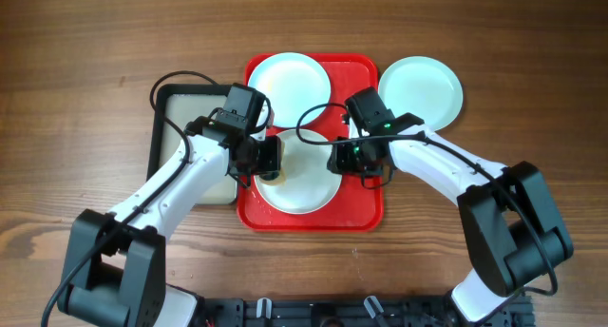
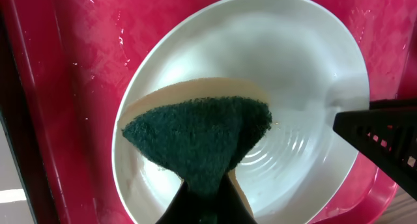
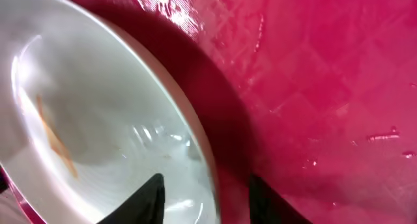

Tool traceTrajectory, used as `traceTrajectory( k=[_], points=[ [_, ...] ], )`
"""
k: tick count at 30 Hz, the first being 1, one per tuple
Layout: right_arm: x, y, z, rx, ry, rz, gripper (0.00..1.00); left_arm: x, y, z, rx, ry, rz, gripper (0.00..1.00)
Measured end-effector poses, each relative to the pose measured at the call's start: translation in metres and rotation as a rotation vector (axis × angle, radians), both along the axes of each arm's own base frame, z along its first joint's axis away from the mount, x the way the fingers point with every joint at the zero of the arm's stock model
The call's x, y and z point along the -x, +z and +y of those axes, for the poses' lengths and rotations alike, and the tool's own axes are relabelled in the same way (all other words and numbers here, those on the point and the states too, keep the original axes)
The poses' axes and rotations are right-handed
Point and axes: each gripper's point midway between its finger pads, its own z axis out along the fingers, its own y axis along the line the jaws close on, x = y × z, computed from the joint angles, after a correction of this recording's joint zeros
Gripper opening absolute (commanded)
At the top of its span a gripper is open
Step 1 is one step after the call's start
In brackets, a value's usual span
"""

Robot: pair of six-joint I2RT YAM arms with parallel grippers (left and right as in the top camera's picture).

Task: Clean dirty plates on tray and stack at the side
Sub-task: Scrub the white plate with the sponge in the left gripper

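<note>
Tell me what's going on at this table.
The left gripper is shut on a green sponge, holding it inside the front plate on the red tray. The right gripper stands open with its jaws on either side of that plate's rim. A second plate lies at the tray's back. A third plate sits on the table beyond the tray's right side.

The glossy red rectangular plastic tray [image 1: 366, 208] shows a diamond pattern; the white round shallow plate [image 1: 299, 194] bears an orange-brown streak; the dark green scouring sponge [image 2: 195, 136] is tan-backed.

Brown wood-grain table [image 1: 85, 42] — darker streaks running lengthwise — evenly lit, soft shadows
</note>
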Motion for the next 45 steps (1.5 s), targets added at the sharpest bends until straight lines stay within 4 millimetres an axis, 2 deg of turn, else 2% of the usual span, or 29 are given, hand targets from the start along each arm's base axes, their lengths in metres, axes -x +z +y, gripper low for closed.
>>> traceTrajectory(
  k=[1,2,3,12,19,24,27,29,45],
  points=[
    [-0.001,0.000,0.000,-0.002,0.001,-0.003,0.13,0.000,0.000,0.000,0.000,0.000,0.000,0.04],
    [-0.001,0.000,0.001,-0.002,0.003,-0.005,0.06,0.001,0.000,0.000,-0.001,0.000,0.003,0.04],
    [-0.001,0.000,0.000,-0.002,0.005,-0.006,0.04,0.003,-0.001,0.001,-0.006,0.000,0.015,0.04],
    [-0.001,0.000,0.001,-0.004,0.006,-0.005,0.04,0.002,-0.004,0.010,-0.052,0.024,0.010,0.04],
    [-0.001,0.000,0.001,-0.004,0.006,-0.004,0.04,-0.002,-0.023,0.015,-0.064,0.069,-0.037,0.04],
    [-0.001,0.000,0.001,-0.004,0.006,-0.004,0.04,0.005,-0.029,0.001,-0.062,0.017,-0.050,0.04],
    [-0.001,0.000,0.001,-0.004,0.006,-0.004,0.04,0.008,-0.045,0.001,-0.079,0.014,-0.010,0.04],
    [-0.001,0.000,0.001,-0.004,0.006,-0.004,0.04,0.007,-0.048,0.000,-0.081,0.032,0.004,0.04],
    [-0.001,0.000,-0.001,0.008,0.002,-0.006,0.04,0.004,-0.049,-0.008,-0.021,0.055,0.038,0.04]
  ],
)
